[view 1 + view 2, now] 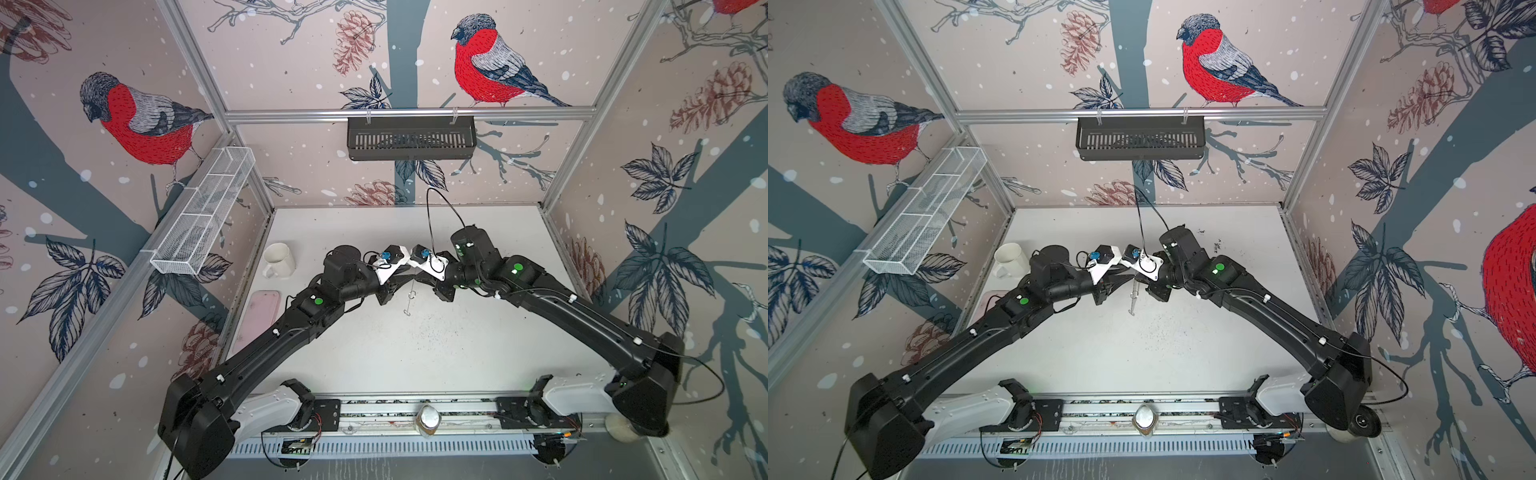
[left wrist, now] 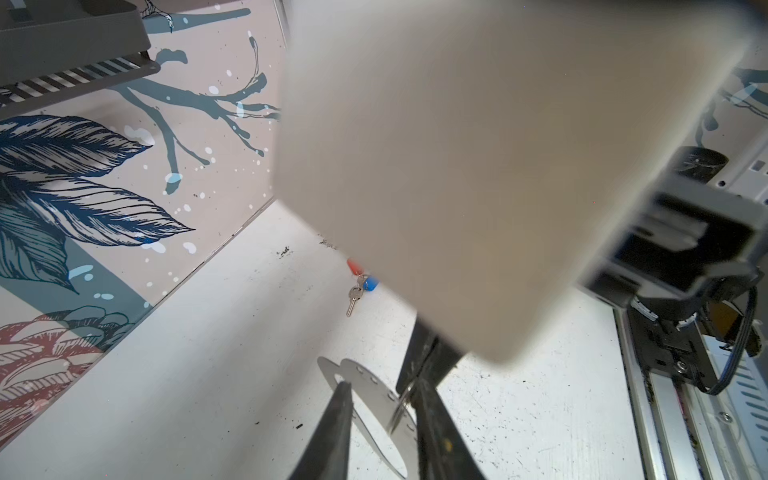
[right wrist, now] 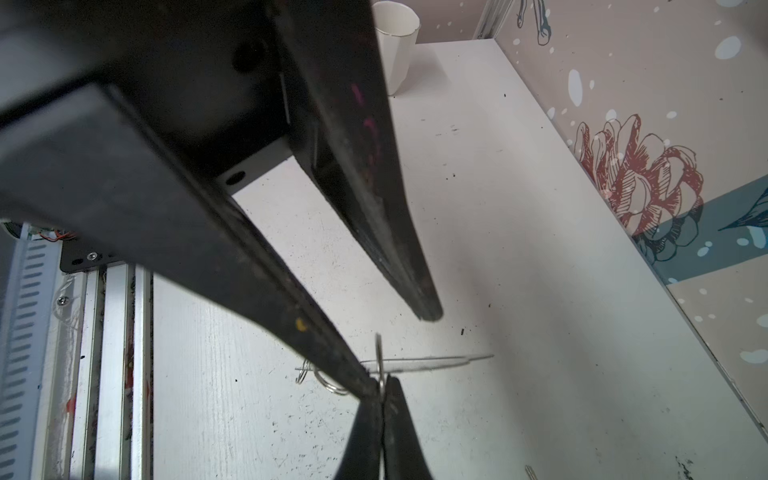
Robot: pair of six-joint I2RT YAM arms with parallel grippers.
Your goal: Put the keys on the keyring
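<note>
The keys (image 2: 358,286), silver with a red and a blue tag, lie on the white table beyond both grippers; in both top views the arms hide them. The keyring (image 2: 374,388) is a thin flat plate with small holes and silver loops, held off the table and seen edge-on in both top views (image 1: 409,298) (image 1: 1133,297). My right gripper (image 3: 380,380) is shut on one of its loops. My left gripper (image 2: 380,386) stands open with the plate between its fingers: one fingertip (image 3: 428,316) is clear of the plate, the other meets the right gripper's tips.
A white mug (image 1: 279,259) and a pink tray (image 1: 259,316) sit at the table's left side. A white wire basket (image 1: 203,212) hangs on the left wall and a black basket (image 1: 411,137) on the back rail. A jar (image 1: 428,419) stands on the front rail.
</note>
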